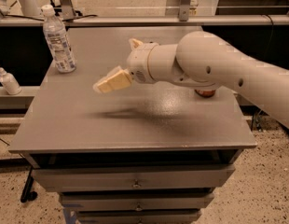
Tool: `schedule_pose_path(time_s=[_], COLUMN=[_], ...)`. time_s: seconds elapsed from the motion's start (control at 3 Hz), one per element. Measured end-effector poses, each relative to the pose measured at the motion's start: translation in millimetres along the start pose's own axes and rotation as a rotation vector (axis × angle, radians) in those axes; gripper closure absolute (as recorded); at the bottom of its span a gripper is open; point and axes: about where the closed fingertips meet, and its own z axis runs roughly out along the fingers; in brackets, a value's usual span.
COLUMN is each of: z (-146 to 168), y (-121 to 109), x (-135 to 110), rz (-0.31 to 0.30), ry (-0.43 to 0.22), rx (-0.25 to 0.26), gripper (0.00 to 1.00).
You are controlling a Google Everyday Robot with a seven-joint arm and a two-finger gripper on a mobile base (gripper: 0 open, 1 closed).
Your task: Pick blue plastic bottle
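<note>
The blue plastic bottle stands upright at the far left of the grey table; it is clear with a white cap and a pale label. My gripper, with cream-coloured fingers, hangs above the middle-left of the table, pointing left. It is to the right of the bottle and nearer the front, well apart from it. My white arm reaches in from the right.
A small white pump-top bottle stands on a lower shelf left of the table. A red can is mostly hidden behind my arm at the right. Drawers run under the table's front edge. Metal frame posts stand at the back.
</note>
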Motion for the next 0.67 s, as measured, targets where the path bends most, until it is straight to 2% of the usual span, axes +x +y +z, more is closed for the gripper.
schedule_pose_path(time_s=[0.33,0.67], z=[29.3,58.6], y=[-20.6,-39.7], x=[-3.3,0.3], rz=[-0.023,-0.017], ry=[-0.024,-0.036], rx=[0.045,0.072], gripper=[0.0,0.0])
